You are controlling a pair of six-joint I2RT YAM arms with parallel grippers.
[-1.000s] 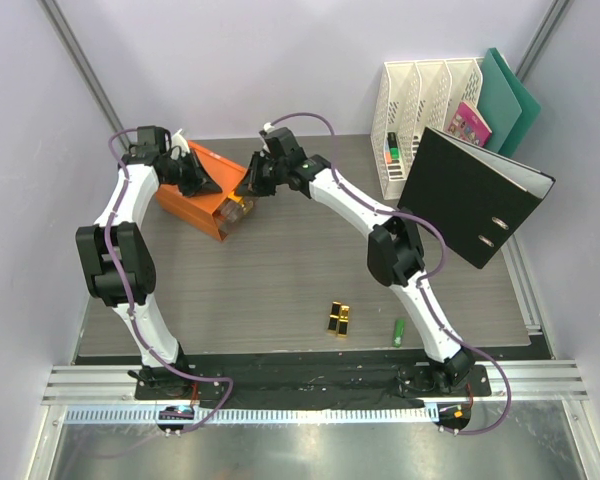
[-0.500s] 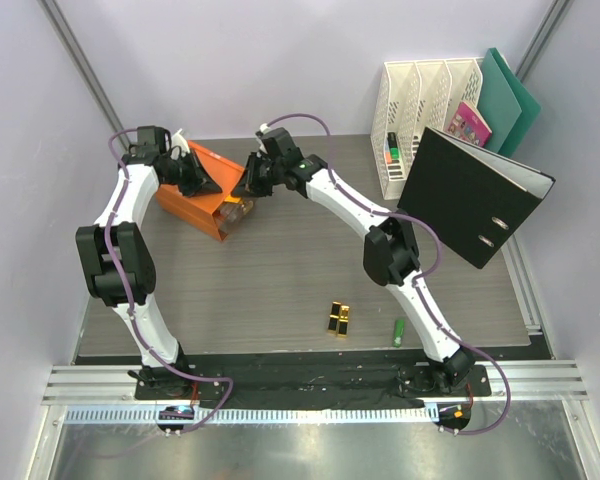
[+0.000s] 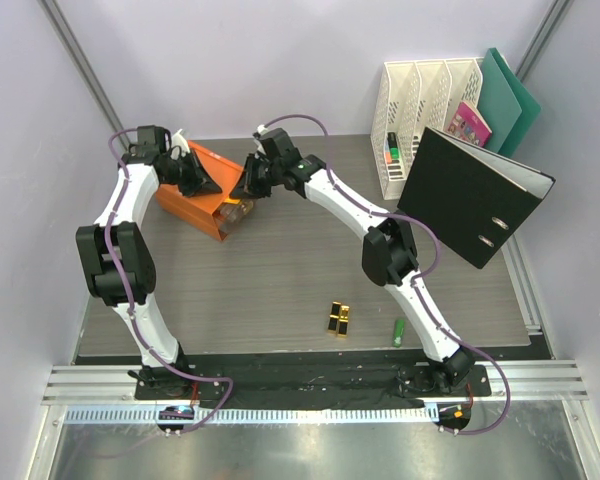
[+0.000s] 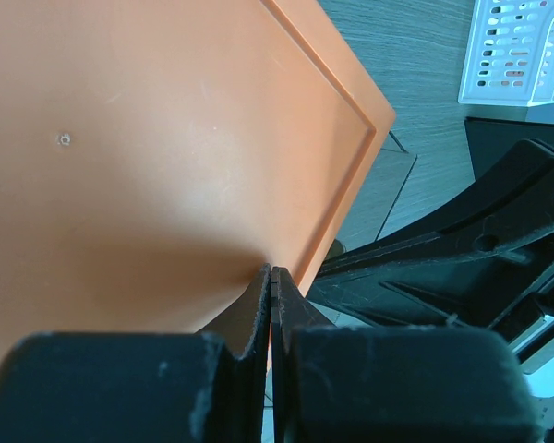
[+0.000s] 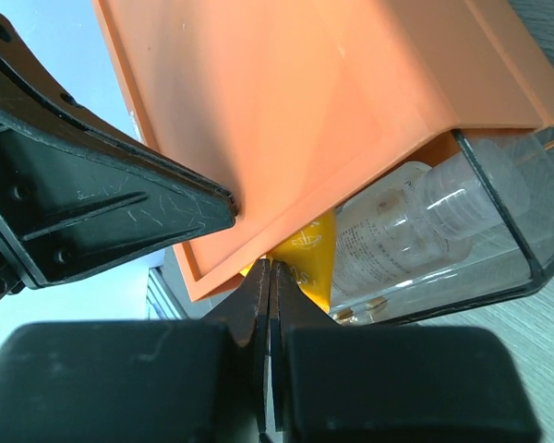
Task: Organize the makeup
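Stowing, likely halfway: yellow tube (image 5: 314, 254) and bottle (image 5: 415, 231) in the clear drawer (image 5: 503, 249) of the box (image 4: 148, 138); lipsticks (image 3: 338, 318) and green tube (image 3: 399, 331) out on the table (image 3: 280, 280). Pressed together: left gripper (image 4: 271, 272) atop the box, right gripper (image 5: 270, 268) by the yellow tube. Next, likely: withdraw, fetch lipsticks.

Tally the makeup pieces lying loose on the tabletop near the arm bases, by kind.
black-gold lipsticks: 2
small green tube: 1
Total: 3
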